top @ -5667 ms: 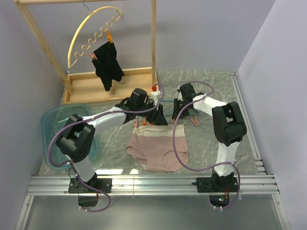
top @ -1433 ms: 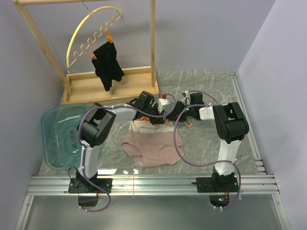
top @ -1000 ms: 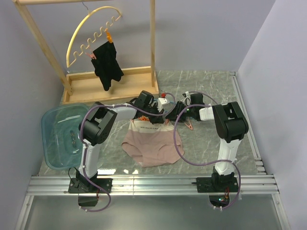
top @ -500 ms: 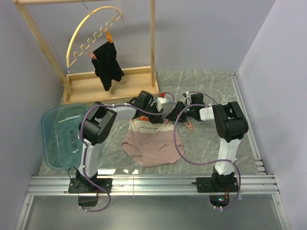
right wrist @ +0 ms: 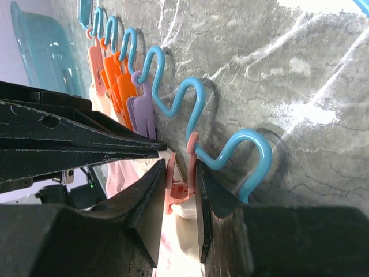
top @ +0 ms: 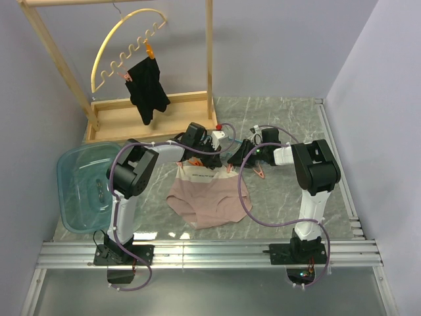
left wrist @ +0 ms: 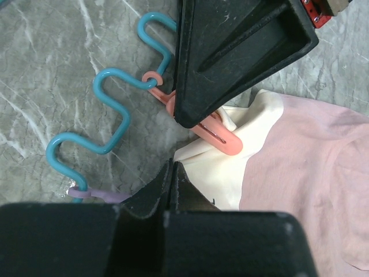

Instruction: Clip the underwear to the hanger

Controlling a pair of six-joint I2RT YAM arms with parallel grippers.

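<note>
- The left gripper (left wrist: 170, 166), at the bottom of its wrist view, has its fingers pressed together on the corner of the cream waistband (left wrist: 225, 173). It seems to be nipping the cloth to hold it at the clip's mouth.
- The right gripper (right wrist: 180, 168) pinches the pink clip (left wrist: 214, 131), likely squeezing it open for the fabric.
- The underwear (top: 209, 197) lies flat mid-frame in the top view, with the blue hanger (left wrist: 112, 109) along its upper edge.

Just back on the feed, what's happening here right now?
Both arms are working over the light-blue hanger, which lies flat on the table. The right gripper is squeezing a pink clip on it, while the left gripper appears to pinch the cream waistband corner of the underwear beside it. Not clearly clipped yet.
</note>
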